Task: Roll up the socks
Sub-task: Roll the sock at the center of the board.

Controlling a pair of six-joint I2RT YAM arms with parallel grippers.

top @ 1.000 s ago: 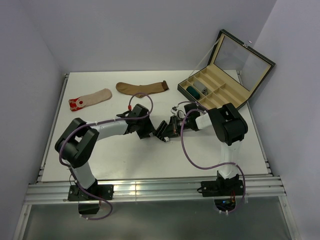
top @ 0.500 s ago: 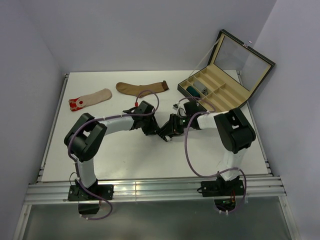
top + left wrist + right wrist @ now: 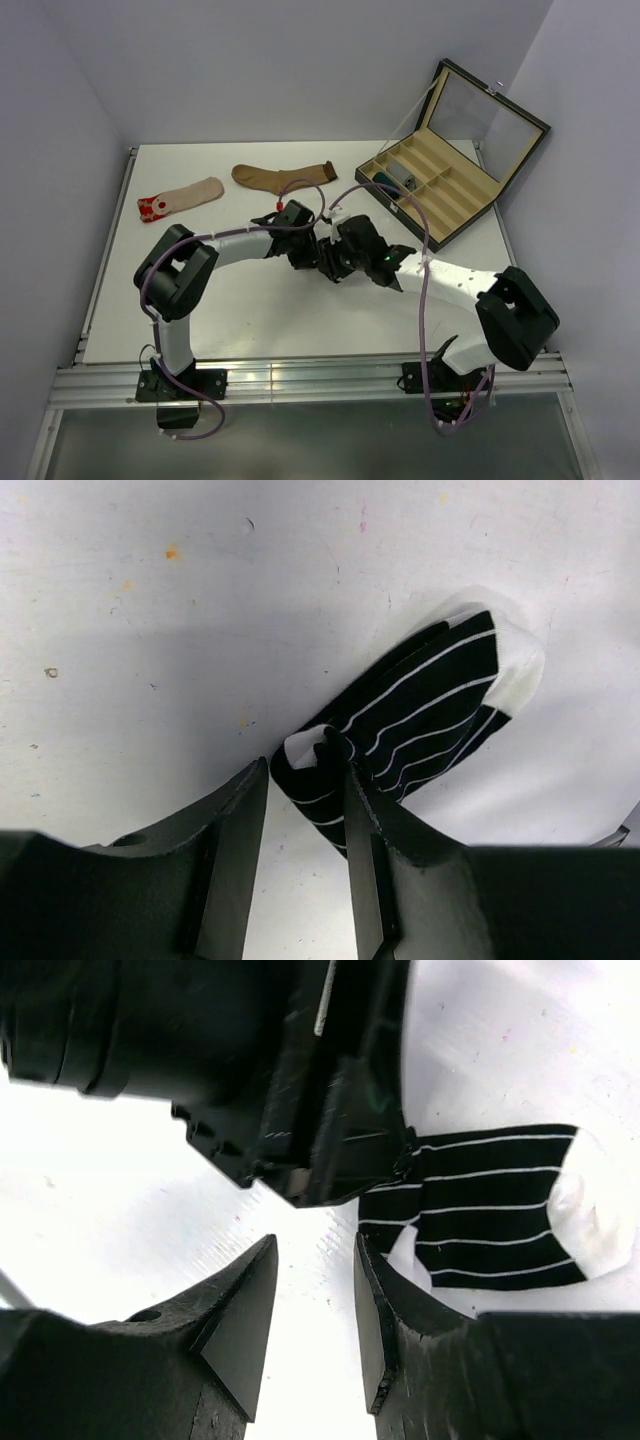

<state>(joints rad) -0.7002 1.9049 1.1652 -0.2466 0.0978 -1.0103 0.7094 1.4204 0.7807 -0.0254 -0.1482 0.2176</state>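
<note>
The white table (image 3: 250,320) fills most of the top view. At its right rear corner stands an open compartment box (image 3: 455,190) with its lid tilted back. The left arm (image 3: 230,250) and the right arm (image 3: 460,285) both reach inward, and their wrists meet near the middle of the table.

Two socks lie flat towards the rear left, well apart from the arms. The brown sock (image 3: 285,175) is nearer the centre. The beige red-toed sock (image 3: 185,195) lies to its left, near the table's edge.

The black striped sock (image 3: 430,710) lies on the table at the centre, between the two wrists, with its white toe pointing away from the left arm. Its other end is folded over on itself and sits between the tips of the left gripper (image 3: 300,780). That gripper's fingers are drawn close together and pinch this folded end.

The right gripper (image 3: 315,1260) hangs just beside the left one, with the striped sock off to one side of its fingers. Its jaws stand partly apart with only bare table between them, and they hold nothing.

In the box's near-left compartments sit what look like two small rolled socks, a teal roll (image 3: 383,181) and a grey roll (image 3: 404,178). They are too small to make out clearly.
</note>
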